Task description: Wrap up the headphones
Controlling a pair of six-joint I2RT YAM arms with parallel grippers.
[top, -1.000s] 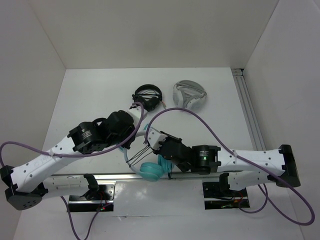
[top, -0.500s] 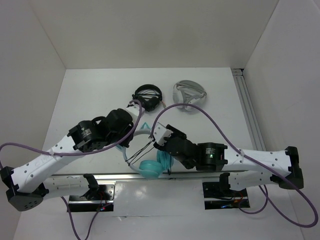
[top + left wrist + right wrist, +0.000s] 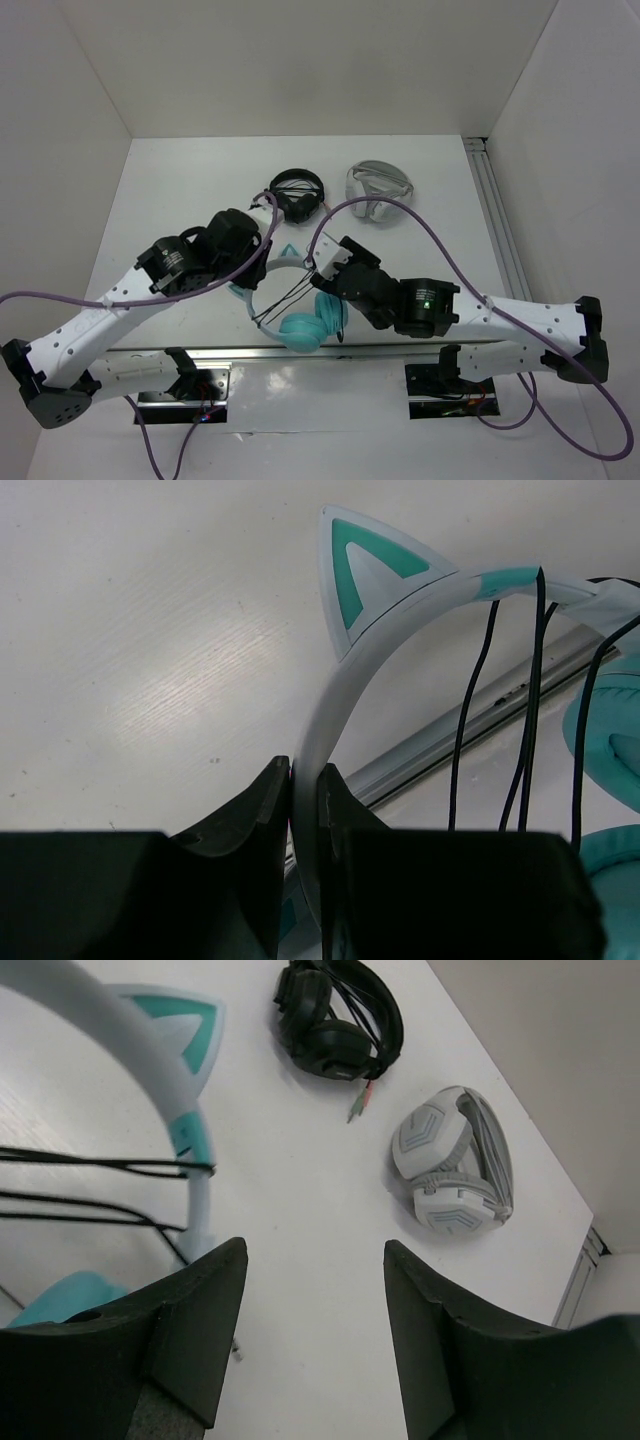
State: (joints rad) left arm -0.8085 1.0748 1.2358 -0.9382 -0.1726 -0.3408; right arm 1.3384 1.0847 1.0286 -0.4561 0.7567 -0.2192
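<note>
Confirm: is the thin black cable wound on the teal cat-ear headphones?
Partly wound: strands of thin black cable loop over the pale headband.

On the white worktop (image 3: 170, 190) ahead of me lie folded black headphones (image 3: 296, 193), plugs poking out toward white-grey headphones (image 3: 378, 190) just beside them, apart. A metal rail (image 3: 497, 215) lines the worktop's right edge.
</note>
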